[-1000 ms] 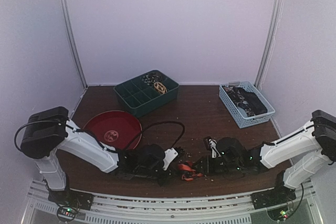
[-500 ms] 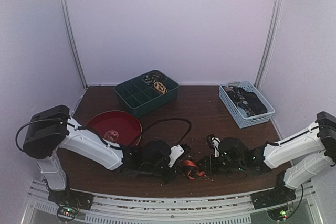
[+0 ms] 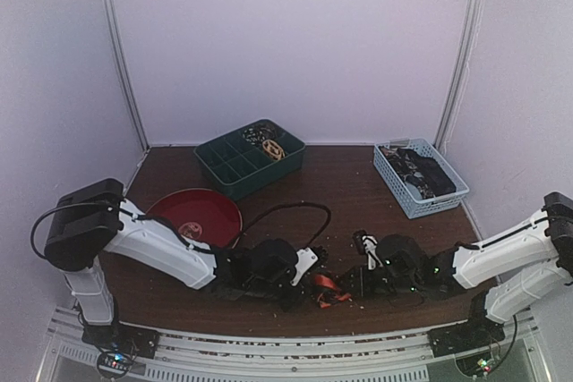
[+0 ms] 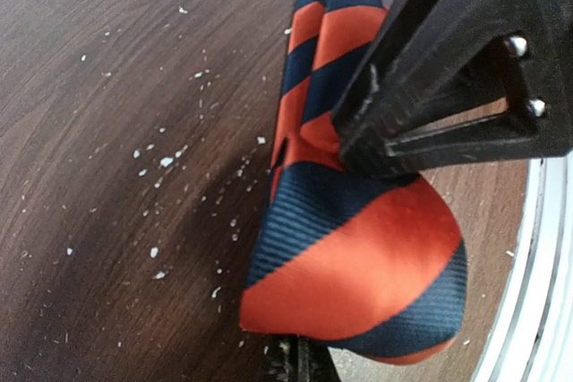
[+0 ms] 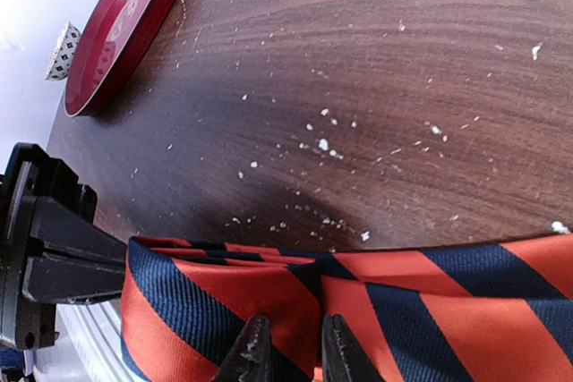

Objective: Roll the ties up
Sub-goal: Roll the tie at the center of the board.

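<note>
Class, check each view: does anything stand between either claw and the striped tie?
Nothing visible does. The left claw is clamped on the striped tie, and the right claw pinches a fold of it further along.

**Ribbed cloth on smooth wood grain**

We see the tie as woven cloth with a fine diagonal rib. Its orange-red and navy stripes carry a soft sheen where the fabric bulges beside the right pincer. That pincer looks like matt black plastic, with two bright metal screw heads on its side. The left pincer has the same dull black finish. Under both pincers the tabletop is dark brown wood grain, smooth and faintly shiny, flecked with pale crumbs. Beyond the left pincer we note a glossy red plate. Far past both pincers stand a matt green plastic bin and a pale blue plastic lattice basket.
</note>
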Available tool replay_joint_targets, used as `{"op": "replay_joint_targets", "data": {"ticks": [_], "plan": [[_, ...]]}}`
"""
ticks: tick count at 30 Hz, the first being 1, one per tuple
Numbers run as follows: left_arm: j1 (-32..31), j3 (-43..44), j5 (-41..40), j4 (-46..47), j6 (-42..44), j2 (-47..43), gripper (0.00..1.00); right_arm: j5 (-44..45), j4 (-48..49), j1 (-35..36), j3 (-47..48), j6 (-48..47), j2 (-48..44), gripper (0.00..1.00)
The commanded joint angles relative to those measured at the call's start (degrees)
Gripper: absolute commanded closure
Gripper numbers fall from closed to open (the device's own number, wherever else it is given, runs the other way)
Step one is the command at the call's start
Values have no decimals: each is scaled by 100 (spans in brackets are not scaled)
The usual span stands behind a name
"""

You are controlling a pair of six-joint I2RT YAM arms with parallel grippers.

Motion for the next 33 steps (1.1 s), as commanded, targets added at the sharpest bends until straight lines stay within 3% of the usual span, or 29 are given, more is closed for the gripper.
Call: {"op": "replay_joint_targets", "data": {"ticks": [1,22,33], "plan": [[-28,148,-160,61,20,-151,98,-415,-101,110,26,-12,118,79],[-26,-7,-252,250,-237,-529,97,-497,189,122,214,353,485,79],[-29,19,-87,147,-227,-345,87,-119,-41,127,223,288,385,79]]}}
